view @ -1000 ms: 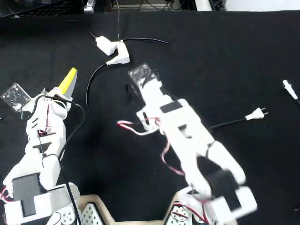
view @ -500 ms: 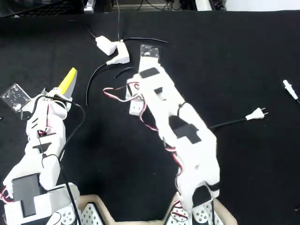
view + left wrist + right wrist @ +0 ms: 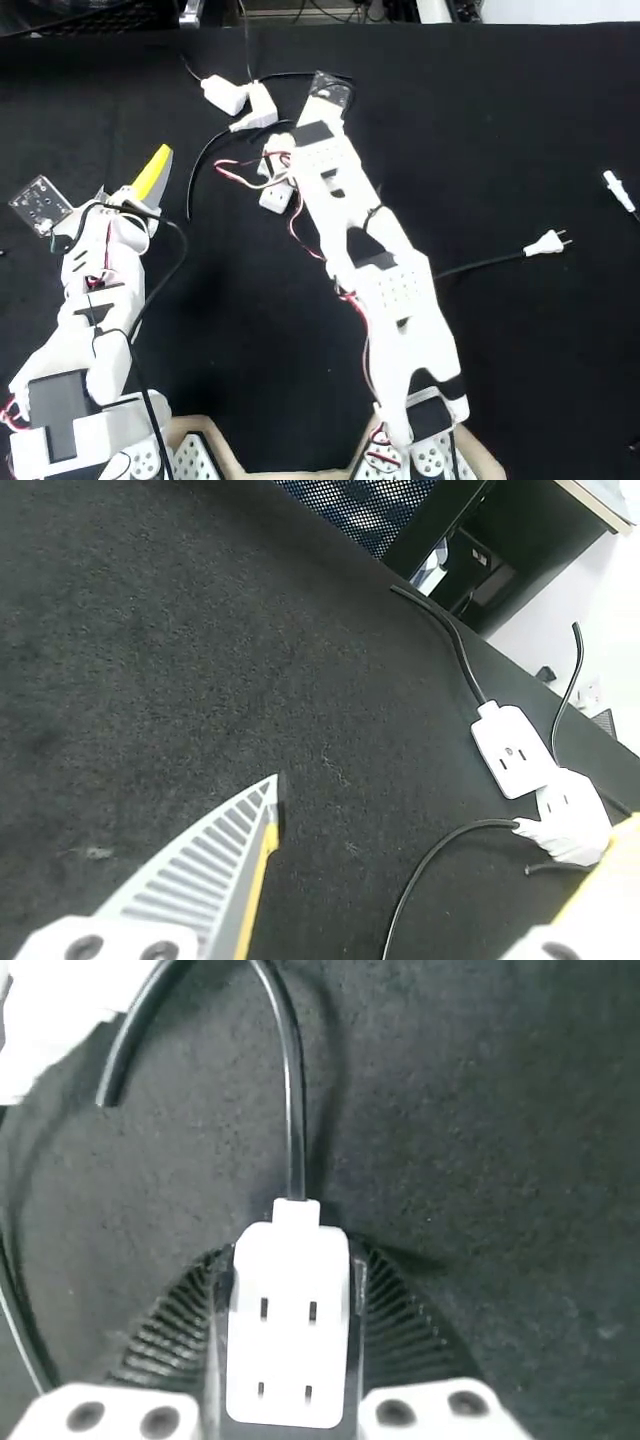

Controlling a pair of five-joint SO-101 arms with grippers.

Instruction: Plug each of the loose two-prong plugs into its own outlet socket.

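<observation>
— What's the right arm holding?

— On my right wrist feed I see a white outlet block (image 3: 288, 1345). It is flat-faced, with two pairs of narrow slots set one behind the other along its length. A black cord (image 3: 291, 1110) leaves its far end and curves off over the black cloth (image 3: 480, 1110). The right gripper (image 3: 288, 1260) is clamped on it, a finger against each long side.

— And the arm's pose?

— From overhead it's stretched long toward the far edge, with the wrist just beside a pair of white outlets (image 3: 228, 96). The loose plug (image 3: 546, 241) lies well apart to the right, prongs pointing rightward. A second white plug (image 3: 618, 190) sits near the right edge.

— Left side?

— The left arm stands at the left, its yellow-edged finger (image 3: 152, 172) aimed at the far edge. The left gripper (image 3: 455, 810) is spread wide above the cloth.
</observation>
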